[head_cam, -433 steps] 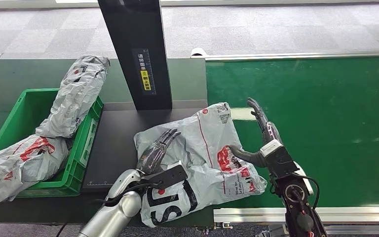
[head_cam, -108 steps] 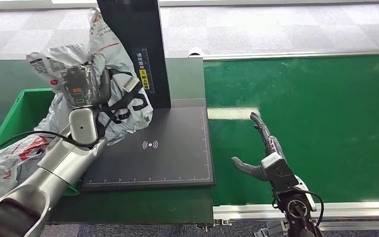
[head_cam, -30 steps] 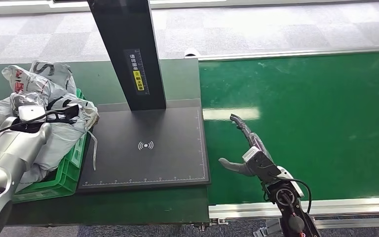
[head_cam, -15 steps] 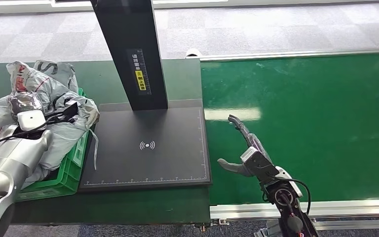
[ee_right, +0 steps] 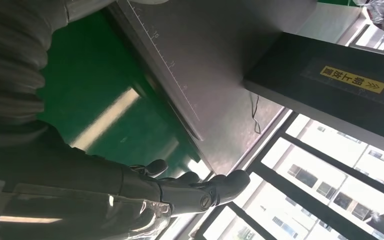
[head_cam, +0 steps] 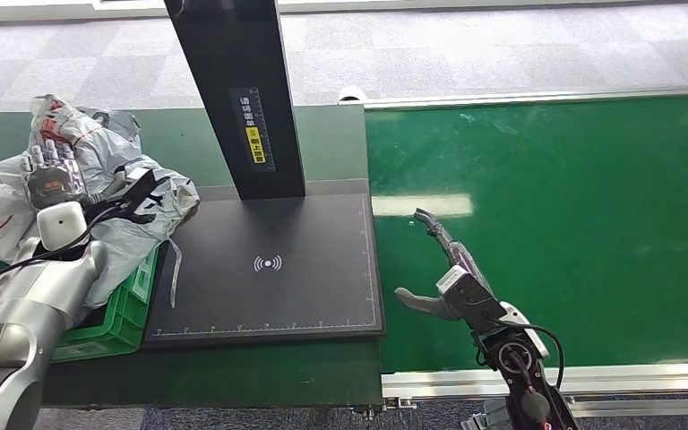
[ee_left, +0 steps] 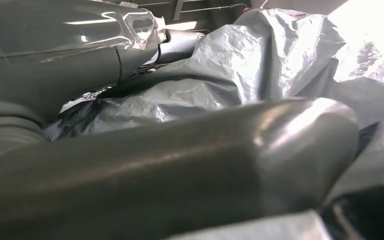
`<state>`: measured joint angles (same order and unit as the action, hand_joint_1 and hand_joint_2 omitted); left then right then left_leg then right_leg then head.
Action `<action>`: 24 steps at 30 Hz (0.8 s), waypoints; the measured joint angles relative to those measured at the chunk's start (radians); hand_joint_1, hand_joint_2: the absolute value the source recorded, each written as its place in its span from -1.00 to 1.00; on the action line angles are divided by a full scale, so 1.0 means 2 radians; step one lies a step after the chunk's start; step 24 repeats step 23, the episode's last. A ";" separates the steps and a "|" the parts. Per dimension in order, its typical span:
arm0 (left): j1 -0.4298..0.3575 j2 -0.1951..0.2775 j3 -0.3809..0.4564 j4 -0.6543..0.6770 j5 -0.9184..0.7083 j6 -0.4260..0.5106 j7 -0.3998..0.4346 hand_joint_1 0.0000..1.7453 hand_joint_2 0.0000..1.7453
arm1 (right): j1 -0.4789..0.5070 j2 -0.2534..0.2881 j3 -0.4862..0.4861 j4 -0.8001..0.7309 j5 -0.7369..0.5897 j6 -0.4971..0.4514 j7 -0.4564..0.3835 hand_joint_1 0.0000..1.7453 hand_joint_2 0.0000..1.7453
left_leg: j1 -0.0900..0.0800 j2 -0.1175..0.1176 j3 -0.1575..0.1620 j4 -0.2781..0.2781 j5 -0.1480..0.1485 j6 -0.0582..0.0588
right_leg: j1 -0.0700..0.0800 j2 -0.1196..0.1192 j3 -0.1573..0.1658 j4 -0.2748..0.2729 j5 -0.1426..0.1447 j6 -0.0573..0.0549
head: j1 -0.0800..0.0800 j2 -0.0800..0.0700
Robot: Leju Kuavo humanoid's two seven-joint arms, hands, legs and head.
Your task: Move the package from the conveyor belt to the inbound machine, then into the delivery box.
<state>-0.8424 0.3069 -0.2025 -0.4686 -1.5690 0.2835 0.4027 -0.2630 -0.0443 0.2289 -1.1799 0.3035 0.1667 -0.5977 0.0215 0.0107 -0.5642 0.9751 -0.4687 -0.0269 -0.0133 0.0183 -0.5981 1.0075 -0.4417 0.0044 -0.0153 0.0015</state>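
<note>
Your left hand [head_cam: 49, 175] lies on the package [head_cam: 121, 210] above the box [head_cam: 116, 309], grip unclear; right hand [head_cam: 443, 269] spread empty

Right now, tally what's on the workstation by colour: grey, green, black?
Grey: 1 heap of plastic mail bags; separate bags cannot be counted
Green: 2, the crate and the conveyor belt
Black: 2, the scanner plate and its upright post
Total: 5
</note>
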 joint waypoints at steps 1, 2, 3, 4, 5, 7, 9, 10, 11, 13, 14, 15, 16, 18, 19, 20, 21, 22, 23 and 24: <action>0.001 -0.001 0.000 -0.002 0.000 0.005 0.000 -1.00 -1.00 | 0.000 0.000 0.000 0.000 0.000 0.000 0.000 -1.00 1.00 | 0.000 0.000 0.000 0.000 0.000 0.000 | 0.000 0.000 0.000 0.000 0.000 0.000 | 0.000 0.000; 0.002 -0.001 0.000 -0.004 0.000 0.012 0.001 -1.00 -1.00 | 0.000 0.000 0.000 0.000 0.000 0.000 0.001 -1.00 1.00 | 0.000 0.000 0.000 0.000 0.000 0.000 | 0.000 0.000 0.000 0.000 0.000 0.000 | 0.000 0.000; 0.003 -0.002 0.000 -0.006 0.000 0.019 0.001 -1.00 -1.00 | 0.000 0.000 0.000 0.000 -0.001 0.000 0.001 -1.00 1.00 | 0.000 0.000 0.000 0.000 0.000 0.000 | 0.000 0.000 0.000 0.000 0.000 0.000 | 0.000 0.000; 0.004 -0.003 0.001 -0.008 0.000 0.026 0.001 -1.00 -1.00 | 0.000 0.000 0.000 0.000 -0.001 0.000 0.002 -1.00 1.00 | 0.000 0.000 0.000 0.000 0.000 0.000 | 0.000 0.000 0.000 0.000 0.000 0.000 | 0.000 0.000; 0.005 -0.003 0.001 -0.011 0.001 0.033 0.001 -1.00 -1.00 | 0.000 0.000 0.000 0.000 -0.002 0.001 0.002 -1.00 1.00 | 0.000 0.000 0.000 0.000 0.000 0.000 | 0.000 0.000 0.000 0.000 0.000 0.000 | 0.000 0.000; 0.006 -0.005 0.008 -0.017 0.003 0.049 -0.003 -1.00 -1.00 | 0.000 0.000 0.000 0.000 -0.003 0.001 0.003 -1.00 1.00 | 0.000 0.000 0.000 0.000 0.000 0.000 | 0.000 0.000 0.000 0.000 0.000 0.000 | 0.000 0.000; 0.008 -0.007 0.022 -0.023 0.006 0.072 -0.016 -1.00 -1.00 | 0.000 0.000 0.000 0.000 -0.004 0.001 0.005 -1.00 1.00 | 0.000 0.000 0.000 0.000 0.000 0.000 | 0.000 0.000 0.000 0.000 0.000 0.000 | 0.000 0.000; 0.009 -0.008 0.030 -0.026 0.008 0.087 -0.025 -1.00 -1.00 | 0.000 0.000 0.000 0.000 -0.005 0.001 0.006 -1.00 1.00 | 0.000 0.000 0.000 0.000 0.000 0.000 | 0.000 0.000 0.000 0.000 0.000 0.000 | 0.000 0.000; 0.010 -0.010 0.040 -0.029 0.011 0.105 -0.036 -1.00 -1.00 | 0.000 0.000 0.000 0.000 -0.006 0.001 0.006 -1.00 1.00 | 0.000 0.000 0.000 0.000 0.000 0.000 | 0.000 0.000 -0.001 0.000 0.000 0.000 | 0.000 0.000; 0.012 -0.013 0.062 -0.036 0.025 0.148 -0.065 -1.00 -1.00 | 0.002 -0.001 0.000 0.000 -0.008 0.001 0.007 -1.00 1.00 | 0.000 0.000 0.000 0.000 0.000 0.000 | 0.000 0.000 -0.001 0.000 0.000 0.000 | 0.000 0.000; 0.013 -0.016 0.073 -0.042 0.037 0.169 -0.084 -1.00 -1.00 | 0.003 -0.002 -0.001 -0.001 -0.009 0.001 0.007 -1.00 1.00 | 0.000 0.000 0.000 0.000 0.000 0.000 | 0.000 0.000 -0.001 0.000 0.000 0.000 | 0.000 0.000; 0.016 -0.018 0.084 -0.053 0.049 0.186 -0.106 -1.00 -1.00 | 0.004 -0.003 -0.001 -0.001 -0.011 0.001 0.007 -1.00 1.00 | 0.000 0.000 -0.001 0.000 0.000 0.000 | 0.000 0.000 -0.001 0.000 0.000 0.000 | 0.000 0.000; 0.021 -0.021 0.097 -0.068 0.062 0.197 -0.130 -1.00 -1.00 | 0.005 -0.004 -0.001 -0.001 -0.012 0.000 0.007 -1.00 1.00 | 0.000 0.000 -0.001 0.000 0.000 0.000 | 0.000 0.000 -0.001 0.000 0.000 0.000 | 0.000 0.000; 0.032 -0.030 0.126 -0.106 0.086 0.206 -0.189 -1.00 -1.00 | 0.007 -0.006 0.000 -0.001 -0.016 0.000 0.007 -1.00 1.00 | 0.000 0.000 -0.001 0.000 0.000 0.000 | 0.000 0.000 -0.001 0.000 0.000 0.000 | 0.000 0.000; 0.038 -0.038 0.145 -0.126 0.103 0.208 -0.227 -1.00 -1.00 | 0.007 -0.007 0.000 -0.001 -0.017 -0.002 0.007 -1.00 1.00 | 0.000 0.000 -0.001 0.000 0.000 0.000 | 0.000 0.000 -0.001 0.000 0.000 0.000 | 0.000 0.000; 0.042 -0.047 0.165 -0.146 0.125 0.208 -0.272 -1.00 -1.00 | 0.008 -0.008 0.000 -0.001 -0.019 -0.003 0.006 -1.00 1.00 | 0.000 0.000 -0.001 0.000 0.000 0.000 | 0.000 0.000 -0.001 0.000 0.000 0.000 | 0.000 0.000; 0.046 -0.057 0.187 -0.163 0.153 0.209 -0.322 -1.00 -1.00 | 0.008 -0.009 0.000 -0.001 -0.021 -0.005 0.005 -1.00 1.00 | 0.000 0.000 -0.001 0.000 0.000 0.000 | 0.000 0.000 -0.001 0.000 0.000 0.000 | 0.000 0.000; 0.047 -0.068 0.210 -0.175 0.184 0.209 -0.370 -1.00 -1.00 | 0.008 -0.010 0.000 -0.001 -0.023 -0.007 0.003 -1.00 1.00 | 0.000 0.000 -0.001 0.000 0.000 0.000 | 0.000 0.000 -0.001 0.000 0.000 0.000 | 0.000 0.000; 0.048 -0.074 0.221 -0.181 0.199 0.210 -0.394 -1.00 -1.00 | 0.008 -0.010 0.000 -0.001 -0.024 -0.007 0.003 -1.00 1.00 | 0.000 0.000 -0.001 0.000 0.000 0.000 | 0.000 0.000 -0.001 0.000 0.000 0.000 | 0.000 0.000; 0.048 -0.074 0.221 -0.181 0.199 0.210 -0.394 -1.00 -1.00 | 0.008 -0.010 0.000 -0.001 -0.024 -0.007 0.003 -1.00 1.00 | 0.000 0.000 -0.001 0.000 0.000 0.000 | 0.000 0.000 -0.001 0.000 0.000 0.000 | 0.000 0.000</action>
